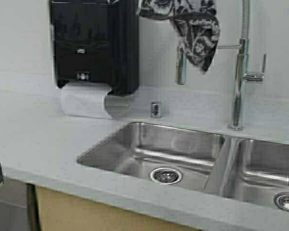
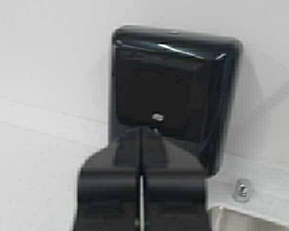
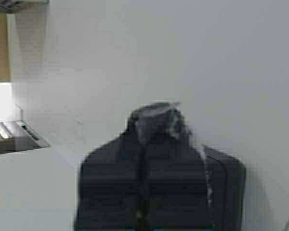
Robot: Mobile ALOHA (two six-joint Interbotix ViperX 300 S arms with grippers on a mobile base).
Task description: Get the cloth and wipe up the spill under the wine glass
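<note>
High view: looking forward and down over the counter (image 1: 33,139), sink (image 1: 149,149) and black dispenser (image 1: 94,43)
Left wrist view: facing the same dispenser (image 2: 176,91) close up
Right wrist view: facing a plain wall (image 3: 183,53)

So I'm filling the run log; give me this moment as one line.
left gripper: shut, empty, facing towel dispenser | right gripper: shut on cloth, held high by faucet | wine glass: not in view

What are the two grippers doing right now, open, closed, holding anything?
Left gripper: closed, holding nothing, facing the black towel dispenser.
Right gripper: closed on the cloth, held up high by the faucet.
</note>
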